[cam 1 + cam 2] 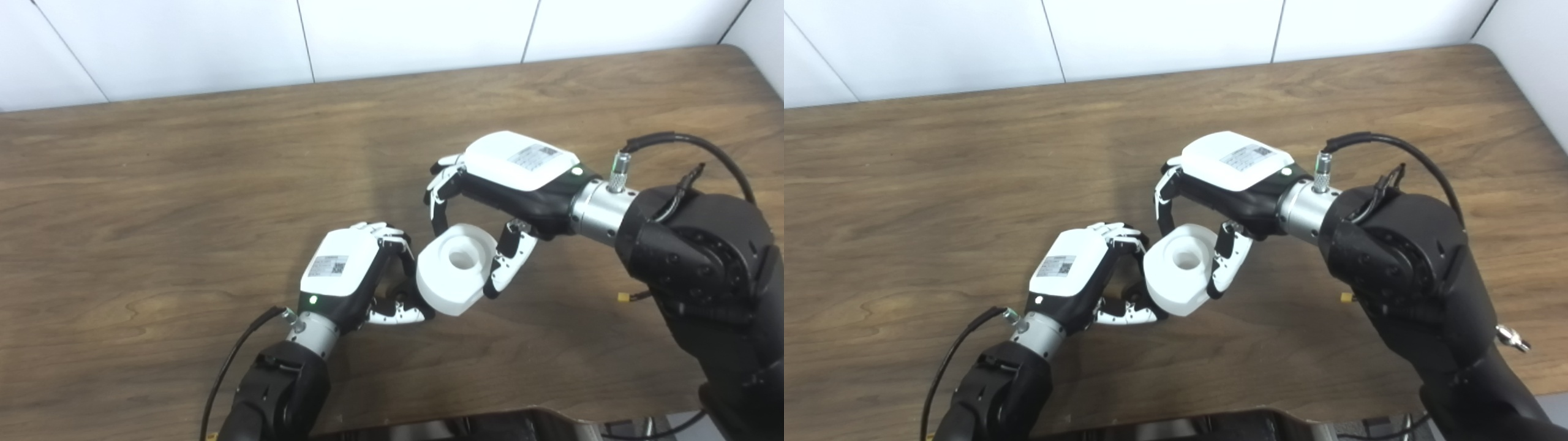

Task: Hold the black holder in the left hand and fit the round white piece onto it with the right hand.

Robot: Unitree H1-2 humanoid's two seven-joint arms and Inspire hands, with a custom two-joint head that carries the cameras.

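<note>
My right hand (490,184) is shut on the round white piece (456,266), a thick white ring with a centre hole, gripped between fingers and thumb just above the table. My left hand (361,269) sits to its left with fingers curled round a small dark part, the black holder (401,289). The holder is mostly hidden by the hand and the white piece. The white piece presses against the left hand's fingertips (1130,242), over the holder. The same shows in the right eye view, with the white piece (1179,266) between both hands.
The brown wooden table (153,214) spreads all round the hands, with a white panelled wall (398,30) behind its far edge. A black cable (686,141) loops off the right wrist. The table's near edge runs just below the arms.
</note>
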